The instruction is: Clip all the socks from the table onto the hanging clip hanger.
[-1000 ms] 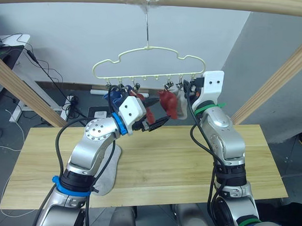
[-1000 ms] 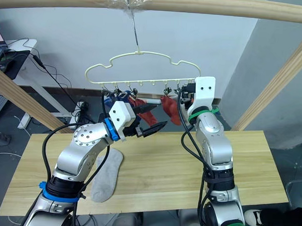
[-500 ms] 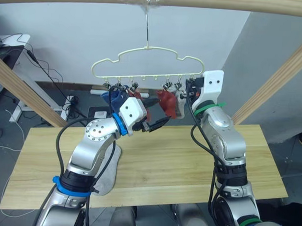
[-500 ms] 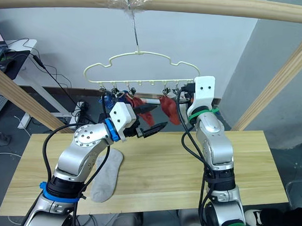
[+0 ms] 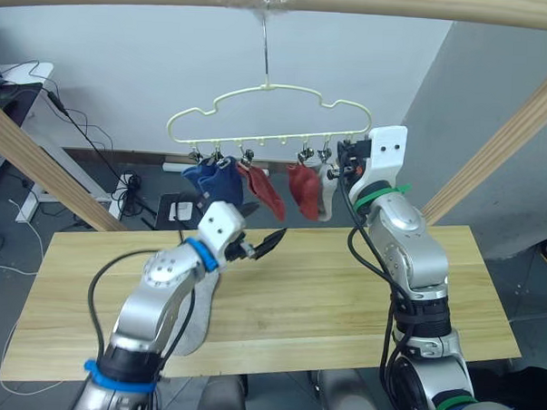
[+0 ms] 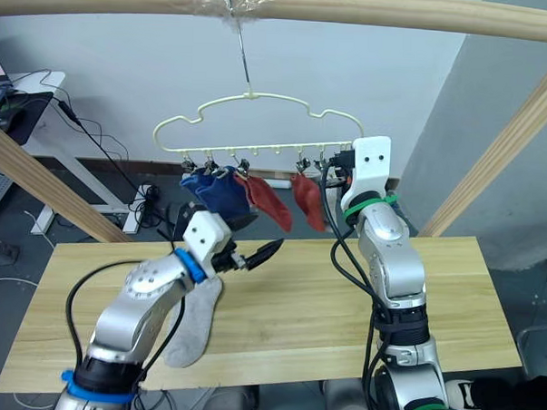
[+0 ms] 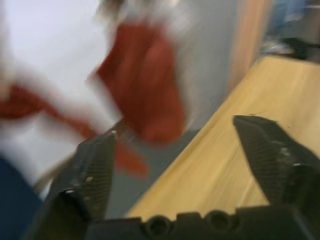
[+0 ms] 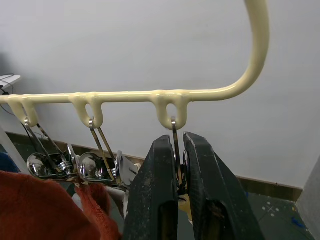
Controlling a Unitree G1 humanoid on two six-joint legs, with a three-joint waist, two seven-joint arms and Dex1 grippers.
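We see our left gripper [image 5: 265, 242], fingers apart, dropped away from the rust red sock [image 5: 267, 190], while our right gripper [image 8: 178, 165] stays clamped on the end clip [image 8: 175, 150].

The robot's left arm is bent at the elbow and reaches forward at mid-height, and its left gripper [image 5: 265, 242] has the two black fingers spread apart with nothing between them. The right arm is raised upright, its right gripper [image 8: 179, 165] pinched closed.

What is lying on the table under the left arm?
A light grey sock lies flat on the table, toe toward the robot. The left arm covers its upper end, so what lies beneath there cannot be seen.
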